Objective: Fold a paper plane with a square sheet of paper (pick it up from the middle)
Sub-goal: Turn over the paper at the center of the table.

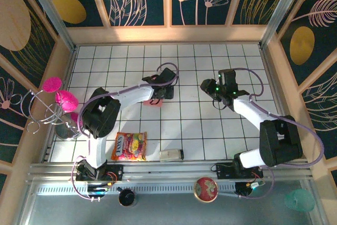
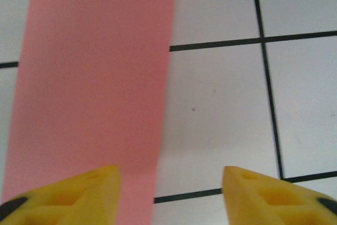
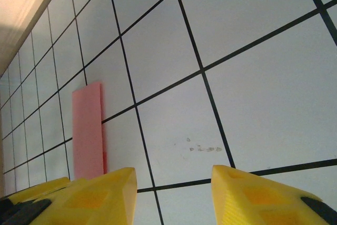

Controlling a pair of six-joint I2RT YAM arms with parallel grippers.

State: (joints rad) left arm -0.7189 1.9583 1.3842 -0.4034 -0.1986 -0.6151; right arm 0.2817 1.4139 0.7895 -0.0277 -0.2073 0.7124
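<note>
Nearest me, along the near edge of the counter (image 1: 210,130), a snack packet (image 1: 129,146) lies at about 7 o'clock from the middle, with a small white-and-black object (image 1: 171,155) just beside it at 6. Further in, the left hand (image 2: 169,171) hangs low over the pink paper (image 2: 95,77), its fingers spread about halfway and holding nothing. One fingertip sits over the paper's near end; I cannot tell if it touches.

The paper lies flat near the middle of the counter as a long narrow band with straight edges. I judge the lengthwise folds done, but no pointed nose or wings show, so the plane looks only partway made.

The right hand (image 3: 174,171), at 3 o'clock from the paper and well apart, is partly open and empty. Bare tiles run on to the wooden border (image 1: 168,35) at 12, while a wire stand (image 1: 45,114) crowds 9 o'clock.
</note>
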